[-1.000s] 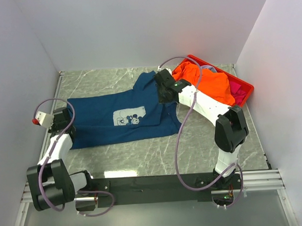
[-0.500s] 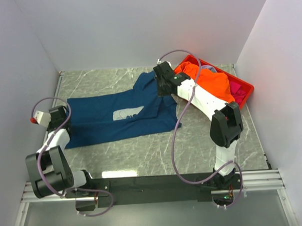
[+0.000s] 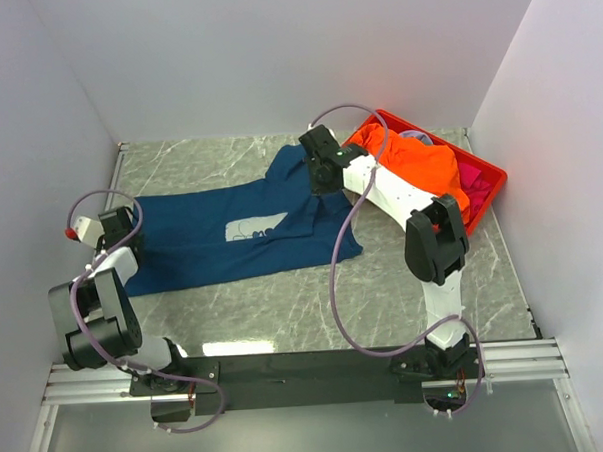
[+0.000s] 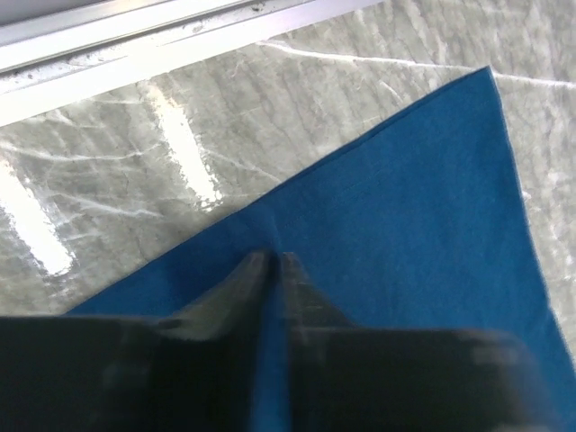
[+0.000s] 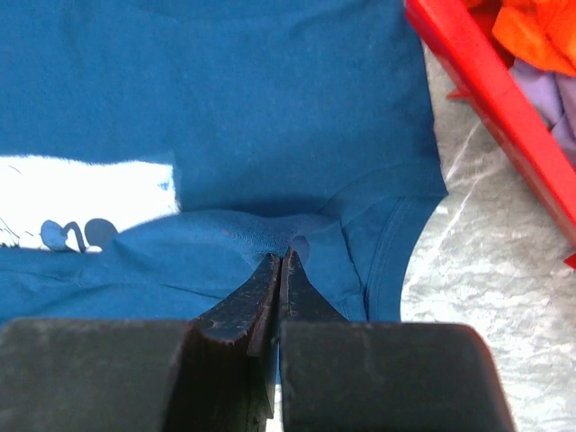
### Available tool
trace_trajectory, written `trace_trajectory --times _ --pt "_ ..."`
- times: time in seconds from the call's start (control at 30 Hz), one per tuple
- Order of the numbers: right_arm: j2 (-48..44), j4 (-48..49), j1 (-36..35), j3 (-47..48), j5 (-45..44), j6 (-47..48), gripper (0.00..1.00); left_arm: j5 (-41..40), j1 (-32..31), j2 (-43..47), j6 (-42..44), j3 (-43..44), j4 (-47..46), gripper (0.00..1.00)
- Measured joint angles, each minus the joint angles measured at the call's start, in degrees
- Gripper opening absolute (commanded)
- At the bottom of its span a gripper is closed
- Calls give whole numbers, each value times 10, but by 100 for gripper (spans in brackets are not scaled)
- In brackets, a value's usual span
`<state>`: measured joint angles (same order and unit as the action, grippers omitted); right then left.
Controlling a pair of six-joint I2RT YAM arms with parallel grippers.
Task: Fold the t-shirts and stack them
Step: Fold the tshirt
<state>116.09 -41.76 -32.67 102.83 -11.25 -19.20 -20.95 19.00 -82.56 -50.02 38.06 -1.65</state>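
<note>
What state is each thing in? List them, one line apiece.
navy t-shirt: flat on the table, partly folded, cloth covering part of the chest print
left gripper: shut on the navy t-shirt's hem end
right gripper: shut on the navy t-shirt near its collar
orange t-shirt: crumpled, unfolded, heaped in the red crate
pink t-shirt: bunched in the crate
red crate: upright, holding shirts

Navy t-shirt (image 3: 202, 245), pale mouse print (image 3: 256, 226); orange t-shirt (image 3: 424, 166); red crate (image 5: 486, 90); grey marbled table (image 3: 285, 297).
</note>
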Motion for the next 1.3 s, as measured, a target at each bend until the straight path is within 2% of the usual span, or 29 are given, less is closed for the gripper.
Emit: trace_trajectory --times 0.03,0.07,0.13,0.17,0.2,0.23,0.3,0.4,0.47,0.57,0.77,0.9,1.3 --pt "1 0 1 4 0 0 0 1 0 0 2 0 -2 39" --pt "3 0 2 8 0 0 0 2 0 0 5 0 -4 61" --pt "5 0 3 17 2 0 18 3 0 1 7 0 -9 74" --pt "7 -1 5 22 3 0 33 3 0 4 6 0 -10 83" --pt "11 -2 6 30 6 2 61 2 0 8 8 -1 -10 86" --pt "16 -4 8 41 10 3 68 2 0 17 9 -3 -10 88" --pt "30 -7 11 70 15 13 75 -4 -6 44 10 -8 -10 94" --pt "44 -12 12 110 17 17 77 -30 -41 96 12 -16 -10 97" --pt "37 -4 13 103 17 17 77 -61 -97 135 14 -17 -11 98" --pt "6 23 13 39 35 10 75 -86 -184 174 16 -17 -11 99" --pt "-33 87 13 -125 100 -14 61 -122 -320 201 20 -22 -12 99" --pt "-24 107 13 -169 140 -24 59 -132 -391 195 23 -33 -11 99" --pt "-12 162 5 -173 180 -40 56 -137 -497 149 6 -53 -12 99"
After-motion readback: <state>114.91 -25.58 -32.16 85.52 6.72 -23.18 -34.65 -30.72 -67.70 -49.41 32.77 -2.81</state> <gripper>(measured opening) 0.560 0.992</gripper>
